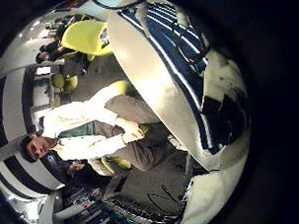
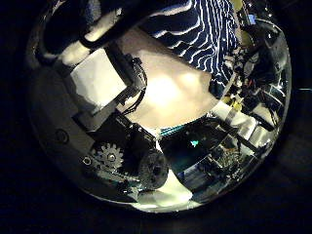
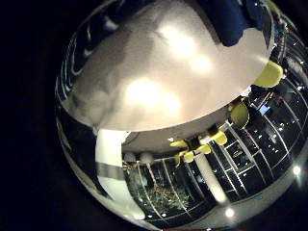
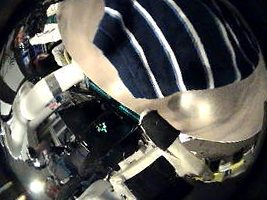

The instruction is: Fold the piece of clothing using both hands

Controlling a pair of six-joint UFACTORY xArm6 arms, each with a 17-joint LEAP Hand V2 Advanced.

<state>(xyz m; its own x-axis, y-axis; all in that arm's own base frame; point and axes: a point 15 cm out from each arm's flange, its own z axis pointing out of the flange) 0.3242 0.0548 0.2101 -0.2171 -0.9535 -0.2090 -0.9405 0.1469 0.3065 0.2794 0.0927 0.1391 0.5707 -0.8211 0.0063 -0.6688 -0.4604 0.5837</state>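
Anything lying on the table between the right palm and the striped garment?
Nothing: in the right thumb side palm view, bare table runs straight up to the striped garment. The right hand's fingers don't show clearly.

Piece of clothing (image 4: 172,45): dark fabric with thin white stripes, spread flat on the pale counter (image 3: 154,87), one edge near the counter's rim.

Four palm views, all close over the table (image 3: 144,87); striped garment (image 4: 170,55) shared by all four.
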